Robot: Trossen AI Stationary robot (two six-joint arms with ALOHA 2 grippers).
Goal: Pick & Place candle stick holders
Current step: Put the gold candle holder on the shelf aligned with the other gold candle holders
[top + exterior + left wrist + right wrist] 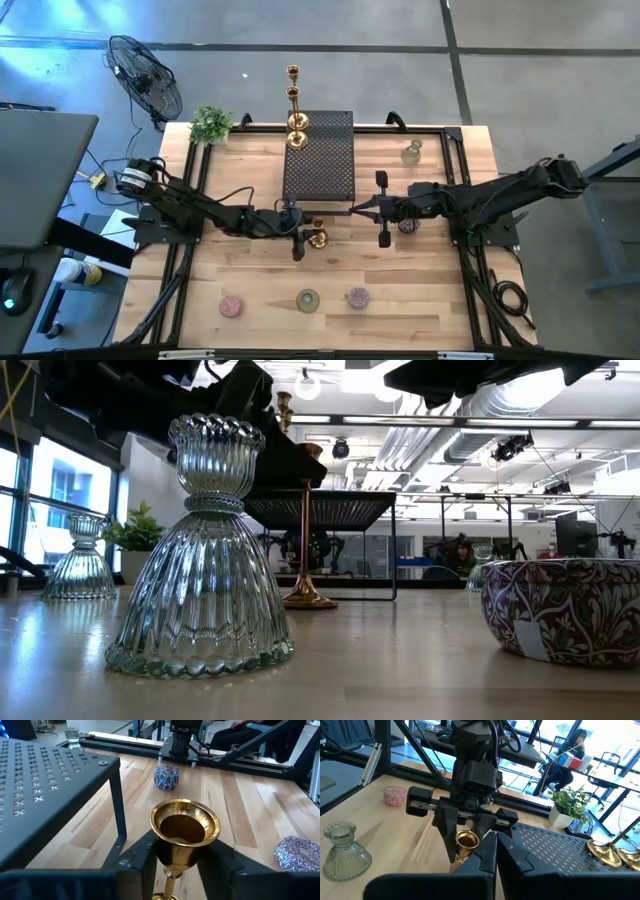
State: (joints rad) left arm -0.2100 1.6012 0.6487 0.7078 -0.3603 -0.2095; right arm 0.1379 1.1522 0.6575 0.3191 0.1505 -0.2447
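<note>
A gold candlestick (317,238) stands upright on its round base (308,600), just near of the black perforated box (320,160). My left gripper (308,237) reaches in from the table's left and is shut on it; its cup (185,827) shows between the fingers. My right gripper (353,210) hovers shut and empty just right of it, pointing left. More gold candlesticks (294,105) stand on the box's far left corner. Pink (231,305), clear-green (307,300) and purple (358,297) holders sit in a near row. My left gripper pinches the candlestick just under its cup, at the top of the stem (172,870), between its two fingers (142,865). The fingers come level from the table's left, across the stem. The candlestick stays upright with its base on the table.
A clear glass holder (411,153) stands far right, and a purple patterned cup (407,226) under my right arm. A small potted plant (210,123) is at the far left corner. A person sits beyond the table (572,750). Free wood lies between the box and the near row.
</note>
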